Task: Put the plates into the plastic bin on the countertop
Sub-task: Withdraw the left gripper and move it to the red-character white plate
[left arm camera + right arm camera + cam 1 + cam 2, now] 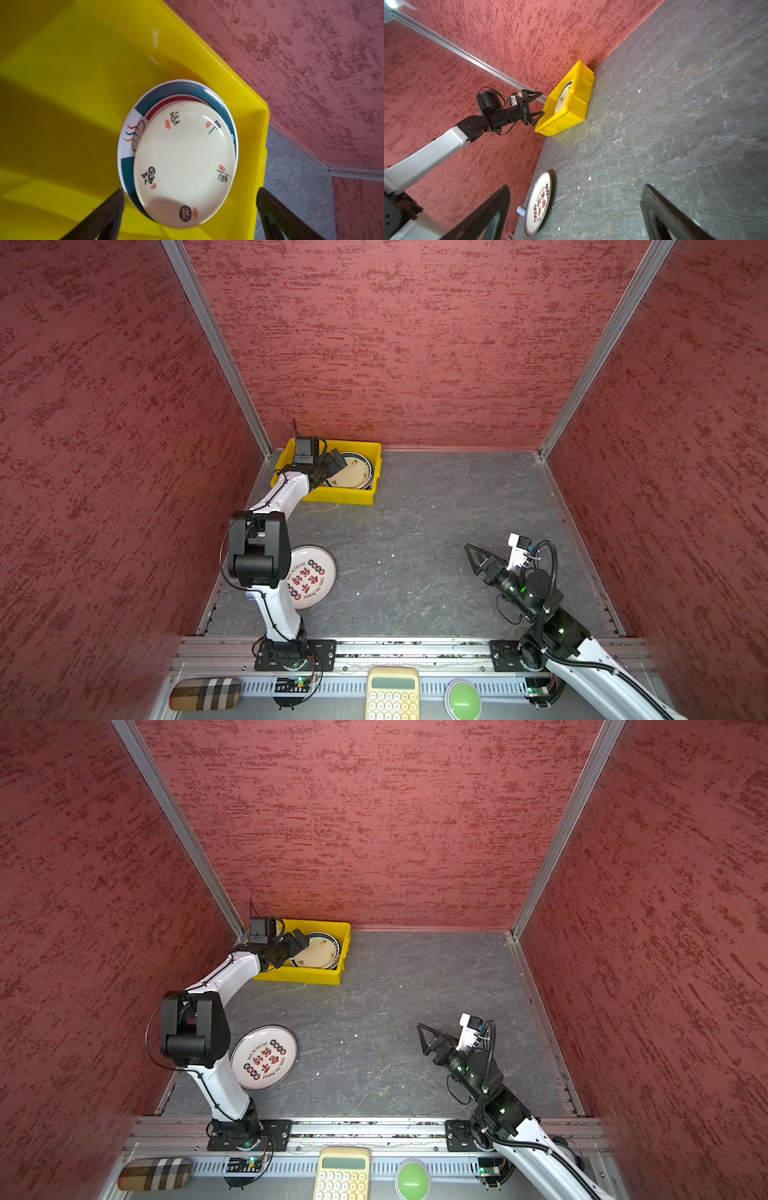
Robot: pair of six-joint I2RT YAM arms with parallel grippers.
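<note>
The yellow plastic bin (345, 498) (305, 977) (83, 83) (571, 110) stands in the far left corner of the grey countertop (436, 531). Inside it a cream plate (353, 476) (319, 955) (185, 164) lies on a white plate with a dark teal rim (180, 89). My left gripper (338, 460) (301, 940) (190, 191) (542, 103) hovers open over the bin's left part, holding nothing. A white plate with red lettering (313, 576) (266, 1058) (538, 204) lies near the left arm's base. My right gripper (471, 556) (424, 1036) (576, 187) hangs open and empty above the right of the countertop.
Red textured walls close in the back and both sides, the bin against the back one. A metal rail (374, 645) runs along the front edge. Beyond it sit a plaid case (205, 693), a yellow calculator (392, 693) and a green button (462, 699).
</note>
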